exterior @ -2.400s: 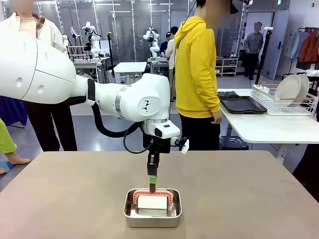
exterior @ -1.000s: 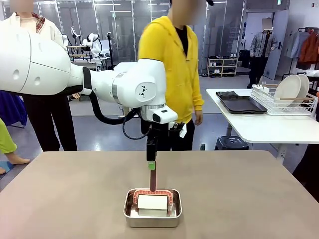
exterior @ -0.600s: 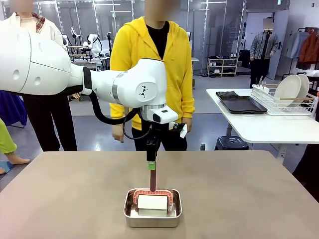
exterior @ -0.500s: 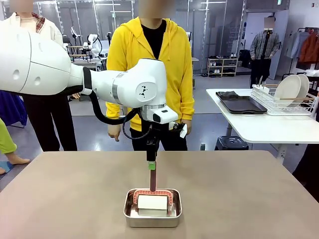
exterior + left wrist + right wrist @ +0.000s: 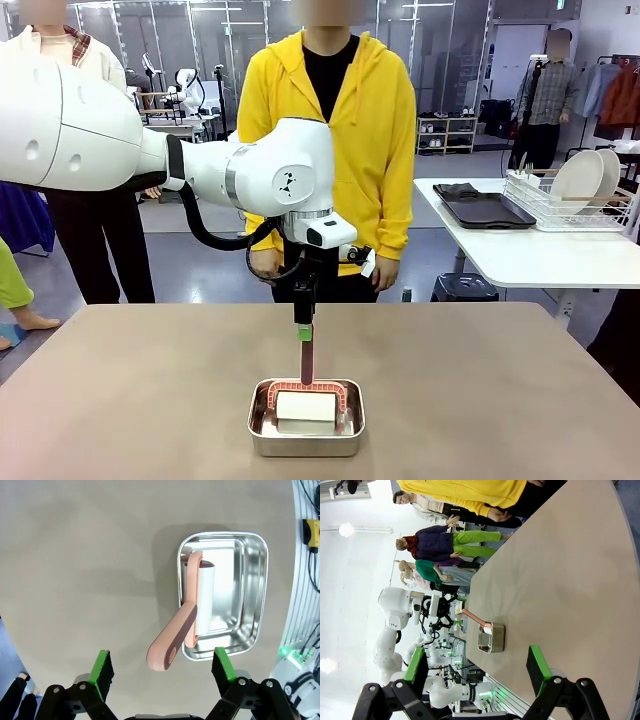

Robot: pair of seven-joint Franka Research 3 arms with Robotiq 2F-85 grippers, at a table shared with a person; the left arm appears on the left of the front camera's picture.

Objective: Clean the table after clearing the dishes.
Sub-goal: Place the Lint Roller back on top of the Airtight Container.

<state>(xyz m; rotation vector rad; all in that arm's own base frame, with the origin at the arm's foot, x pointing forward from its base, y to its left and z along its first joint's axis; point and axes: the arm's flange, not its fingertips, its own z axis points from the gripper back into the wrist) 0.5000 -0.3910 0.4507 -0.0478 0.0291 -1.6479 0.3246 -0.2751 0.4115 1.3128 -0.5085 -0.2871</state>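
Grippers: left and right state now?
Left gripper: open, holding nothing, above the roller's pink handle.
Right gripper: open, holding nothing.

Table (image 5: 500, 400) top: matte taupe-brown, plain. Small pan (image 5: 306, 437): bright silver steel; the roller (image 5: 206, 597) inside is white on a salmon-pink handle (image 5: 172, 642). Left gripper (image 5: 162, 669): black with green pads; person's hoodie (image 5: 375, 120): plain yellow over black

1 steel pan (image 5: 306, 430), 1 pink-handled roller (image 5: 306, 398)
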